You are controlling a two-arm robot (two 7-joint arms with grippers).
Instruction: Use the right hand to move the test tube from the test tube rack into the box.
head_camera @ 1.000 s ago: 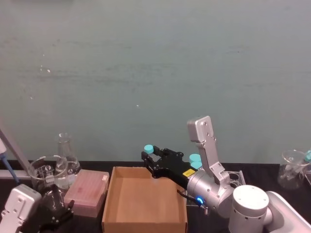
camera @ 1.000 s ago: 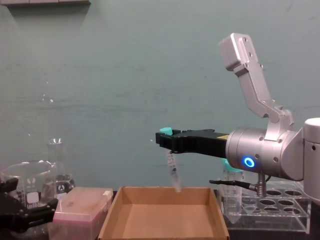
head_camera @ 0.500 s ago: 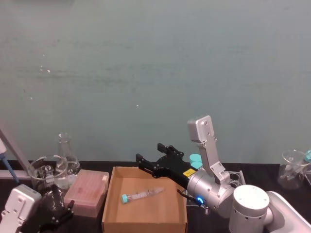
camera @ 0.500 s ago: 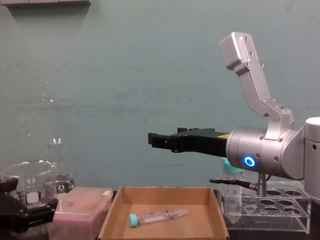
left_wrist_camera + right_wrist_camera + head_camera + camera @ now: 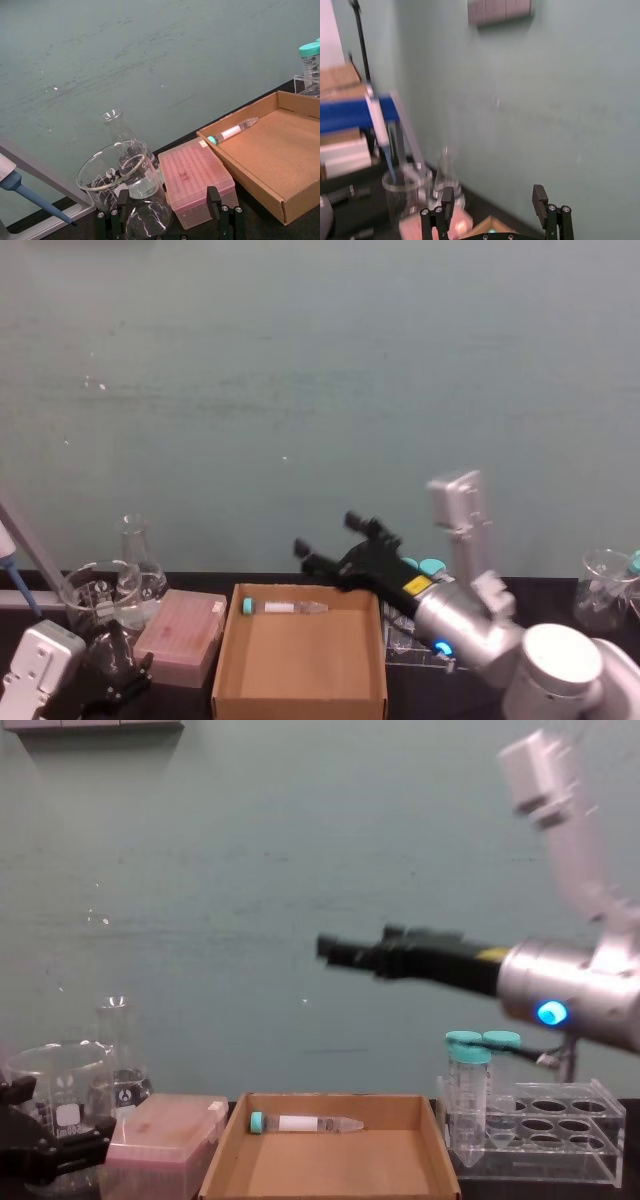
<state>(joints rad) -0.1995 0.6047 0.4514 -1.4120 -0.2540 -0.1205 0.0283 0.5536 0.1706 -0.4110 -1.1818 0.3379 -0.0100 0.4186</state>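
The right end effector (image 5: 335,951) hangs in the air, fingers spread. Below it and slightly to its left, the tube (image 5: 303,1123) lies flat in the box (image 5: 225,1168), along the far wall, cap pointing left. Below and to the right of the end effector, just beside the box, stands the rack (image 5: 545,1143), with capped tubes (image 5: 482,1072) upright at its left end. Far to its lower left sit a tip box (image 5: 160,1142), a flask (image 5: 117,1070) and a beaker (image 5: 55,1097). The left end effector (image 5: 110,672) rests low, in front of the beaker.

right hand (image 5: 335,950): black fingers | silver wrist | blue glowing ring
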